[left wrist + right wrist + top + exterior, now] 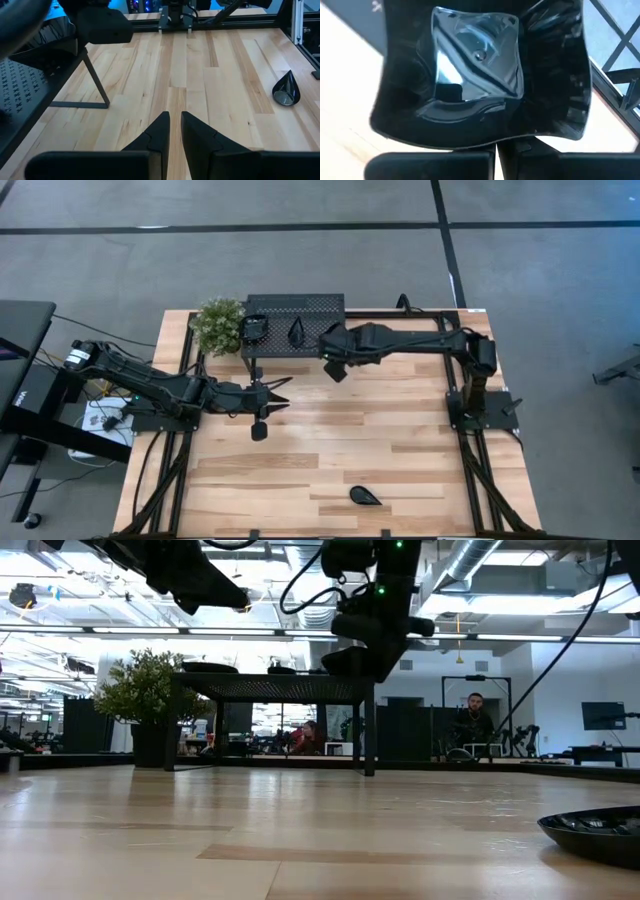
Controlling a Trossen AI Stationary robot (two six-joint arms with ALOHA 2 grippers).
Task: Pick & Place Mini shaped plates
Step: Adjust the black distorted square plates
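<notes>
My right gripper [333, 360] hovers over the right front corner of the black perforated rack [318, 306], shut on a squarish wavy-rimmed black plate [475, 75] that fills the right wrist view. On the rack top rest a squarish plate [254, 330] and a teardrop plate [297, 332]. Another teardrop plate [365, 496] lies on the table near its near edge, and also shows in the left wrist view [286, 90]. My left gripper [283, 393] hangs above the table's left middle, its fingers [162, 130] close together around a narrow slit, touching nothing. My right gripper pinches the squarish plate by the middle of one rim edge [496, 136] between its two fingers. They reach in from the table's right side, slanting down. The plate is lifted clear of the table and tilted, held out from the fingertips over the rack's right end.
A green potted plant [218, 325] stands at the rack's left end. The rack's legs [369, 730] stand on the far half of the table. Bare wood [400, 440] spreads between the arms and toward the near edge. People sit in the room behind.
</notes>
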